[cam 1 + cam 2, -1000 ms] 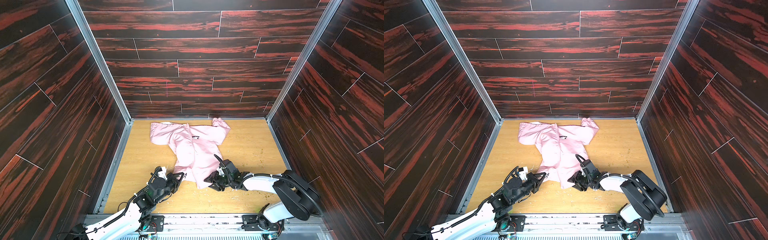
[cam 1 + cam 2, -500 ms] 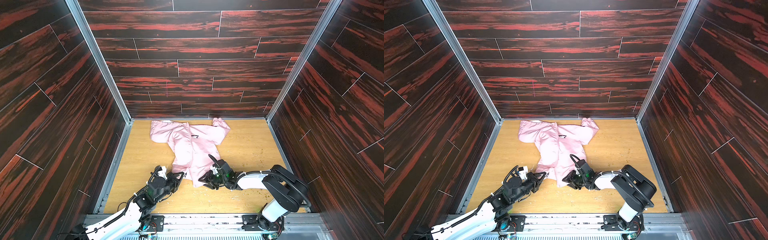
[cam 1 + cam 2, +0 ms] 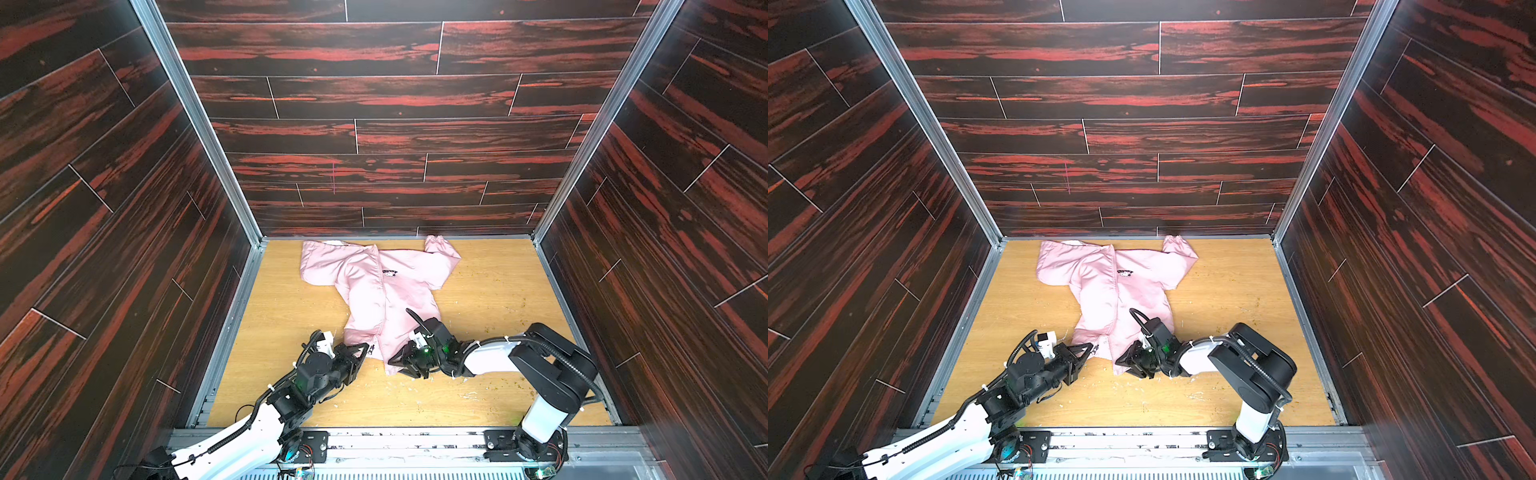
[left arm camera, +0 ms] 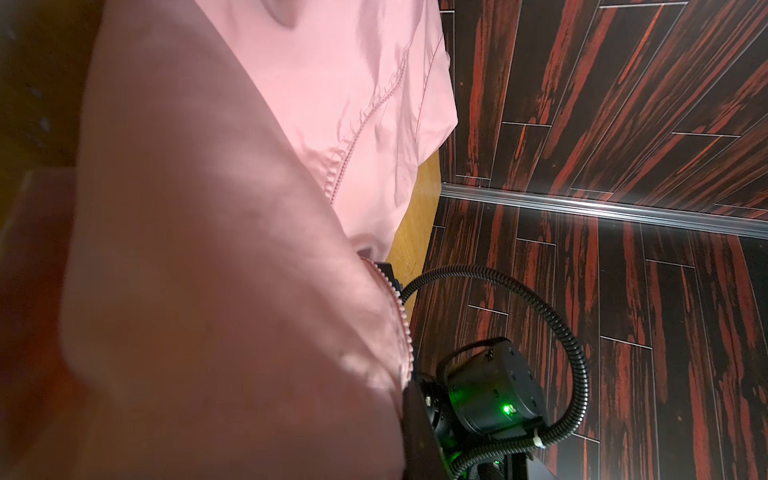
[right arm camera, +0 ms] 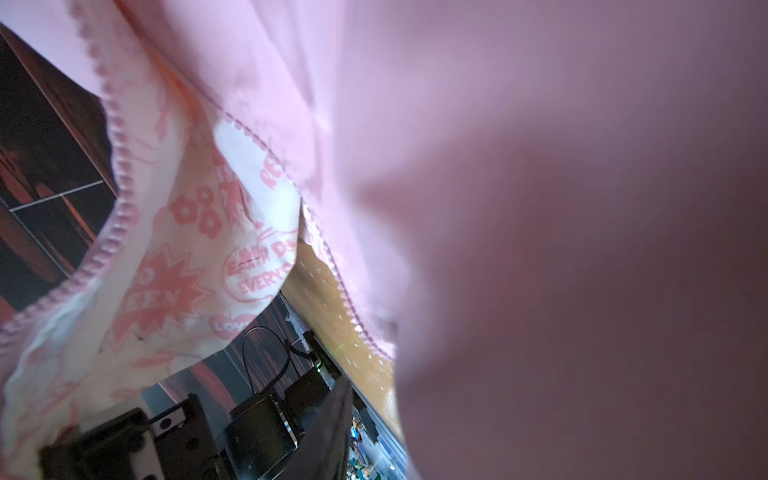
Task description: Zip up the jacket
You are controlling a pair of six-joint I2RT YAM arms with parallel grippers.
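Note:
The light-pink jacket lies flat on the wooden floor, hood end toward the back wall, its front unzipped. My left gripper is shut on the hem of the jacket's left front panel, beside the zipper's lower end. My right gripper sits at the right panel's hem corner, jaws still apart around the cloth. In the left wrist view pink fabric and zipper teeth fill about half the frame. In the right wrist view the patterned lining and one dark finger show.
Dark red wood-look walls close in the floor on three sides. A metal rail with both arm bases runs along the front edge. Small pale crumbs are scattered on the floor near the grippers.
My right gripper has slid left along the hem toward the zipper, and its jaws have narrowed. The left arm has kept its place and its grip.

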